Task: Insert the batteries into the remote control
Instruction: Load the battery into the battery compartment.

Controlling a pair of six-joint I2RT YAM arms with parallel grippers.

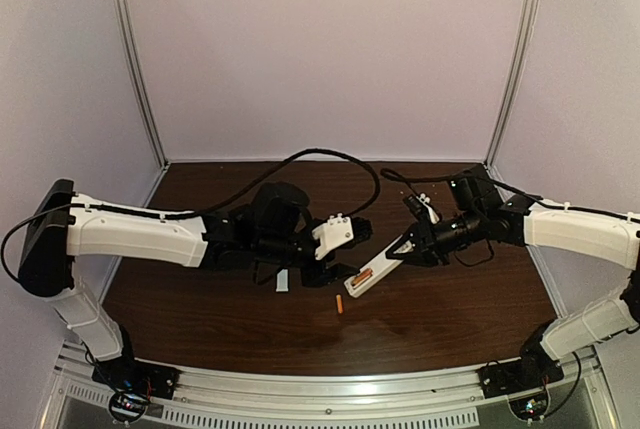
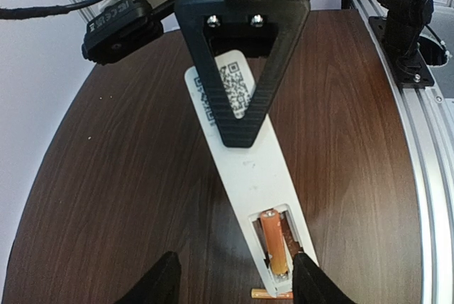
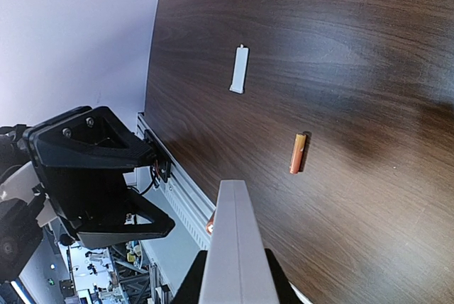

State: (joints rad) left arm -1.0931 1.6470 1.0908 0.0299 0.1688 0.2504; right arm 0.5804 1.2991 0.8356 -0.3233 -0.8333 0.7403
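The white remote control [image 1: 375,271] hangs tilted over the table, back side up, with my right gripper [image 1: 408,246] shut on its upper end. One orange battery [image 2: 274,241] lies in the open bay at its low end. A second battery [image 1: 339,304] rests on the table just under that end. My left gripper [image 2: 236,286] is open, its fingers either side of the bay end, the right fingertip [image 2: 312,283] close to the remote's corner. In the right wrist view the remote [image 3: 234,247] shows edge-on between the right gripper's [image 3: 235,286] fingers, and the loose battery [image 3: 298,153] lies beyond it.
A small white cover plate [image 1: 282,280] lies on the wood table [image 1: 450,319] below the left arm, also in the right wrist view as the cover plate [image 3: 240,70]. The metal rail [image 1: 320,389] runs along the near edge. Cables loop over the back.
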